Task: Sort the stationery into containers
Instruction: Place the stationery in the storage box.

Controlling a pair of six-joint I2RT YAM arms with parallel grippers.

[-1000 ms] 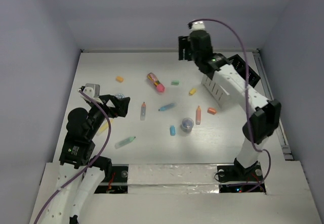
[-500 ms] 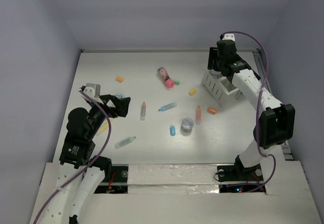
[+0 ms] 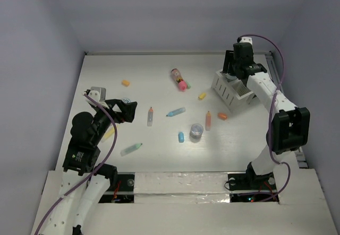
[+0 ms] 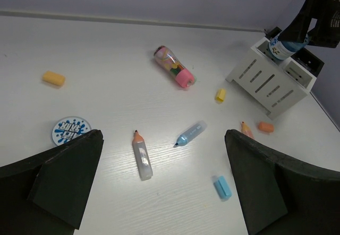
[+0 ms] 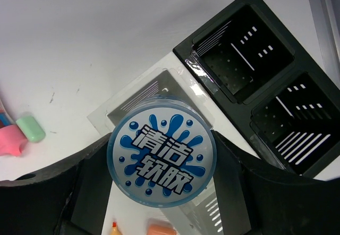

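Observation:
My right gripper (image 5: 162,163) is shut on a round blue jar (image 5: 162,158) with a splash label. It holds the jar over the white slatted compartment (image 5: 135,99) of the organizer (image 3: 232,92), beside the black compartments (image 5: 241,60). My left gripper (image 4: 164,184) is open and empty, above a white marker (image 4: 141,155), a blue marker (image 4: 190,133) and a blue capsule (image 4: 222,186). A pink-capped clear tube (image 3: 180,79), yellow capsule (image 3: 202,95), orange pen (image 3: 209,120), two orange capsules (image 3: 222,116) (image 3: 125,83), grey jar (image 3: 196,131) and mint marker (image 3: 131,149) lie on the table.
A round blue splash-label disc (image 4: 71,130) lies near my left fingers. A mint capsule (image 5: 31,129) lies next to the tube's pink cap. A yellow pen (image 3: 109,134) sits partly under the left arm. Walls enclose the table on three sides.
My right arm swung from the back centre to the right, bringing the blue jar over the organizer's white compartment. The pink-capped tube shifted right. The left arm stayed still.

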